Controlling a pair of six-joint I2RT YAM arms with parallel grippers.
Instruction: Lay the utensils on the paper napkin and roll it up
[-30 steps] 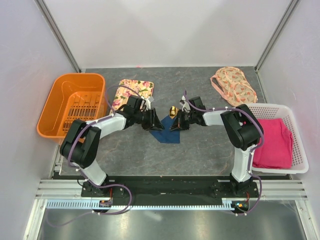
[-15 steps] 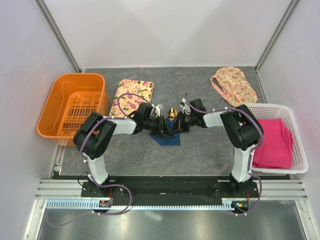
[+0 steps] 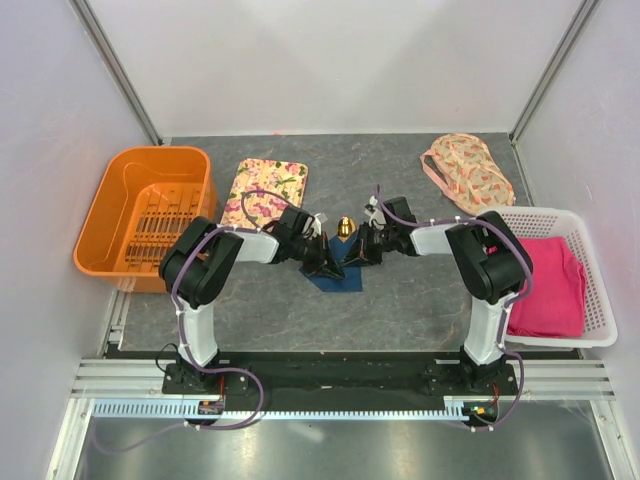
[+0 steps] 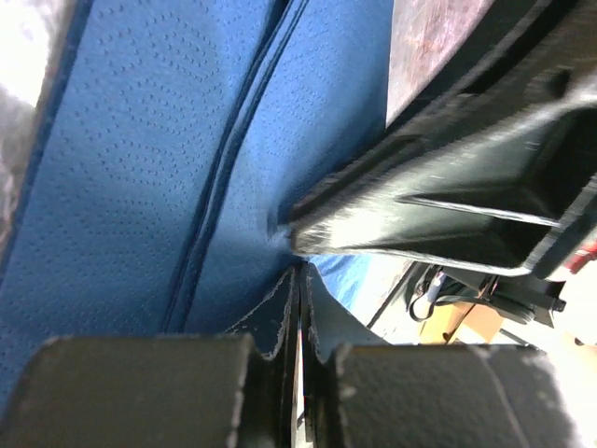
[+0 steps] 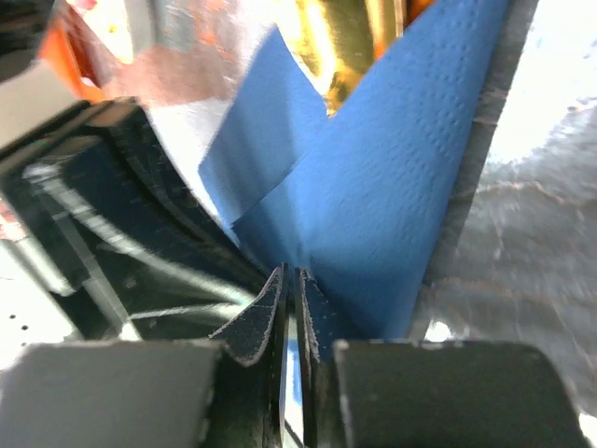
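Note:
The dark blue paper napkin [image 3: 338, 281] lies folded at the middle of the table, with both grippers meeting over it. My left gripper [image 3: 328, 266] comes in from the left; in its wrist view its tips [image 4: 298, 273] are shut at a puckered fold of the paper napkin [image 4: 140, 187]. My right gripper [image 3: 353, 257] faces it from the right, and its tips [image 5: 291, 273] are pinched on a raised corner of the paper napkin [image 5: 392, 187]. A gold utensil [image 3: 345, 227] sticks out behind the grippers, a gold gleam [image 5: 340, 42] past the napkin. Other utensils are hidden.
An orange basket [image 3: 150, 205] sits at the far left, with a floral tray [image 3: 268, 185] beside it. A floral cloth item [image 3: 468, 172] lies at the back right. A white basket [image 3: 560, 212] on the right holds a pink cloth [image 3: 545, 280].
My left gripper has slid right onto the napkin and closed at its fold. The right gripper has stayed on the napkin's corner, barely moving.

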